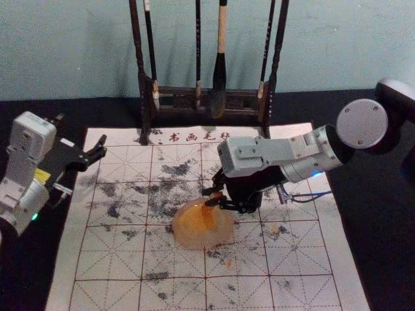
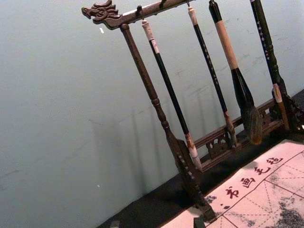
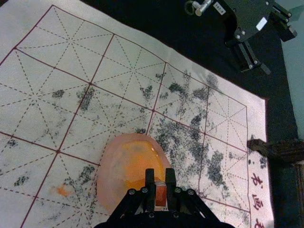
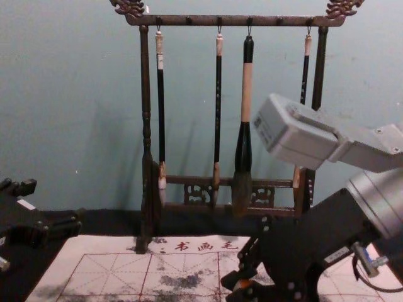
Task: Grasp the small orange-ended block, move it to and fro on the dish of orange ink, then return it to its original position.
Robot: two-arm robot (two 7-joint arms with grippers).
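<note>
Fingers of the right gripper [image 1: 208,197], pressed about the small orange-ended block [image 3: 161,194], at the far margin of the round, translucent dish of orange ink [image 1: 188,238]; contact cannot be told. White gridded mat [image 1: 301,253] extends all around the dish. Beyond the dish, dark wooden brush rack [image 1: 144,97]; well left, at the mat's edge, left gripper [image 1: 100,149], fingers spread.
</note>
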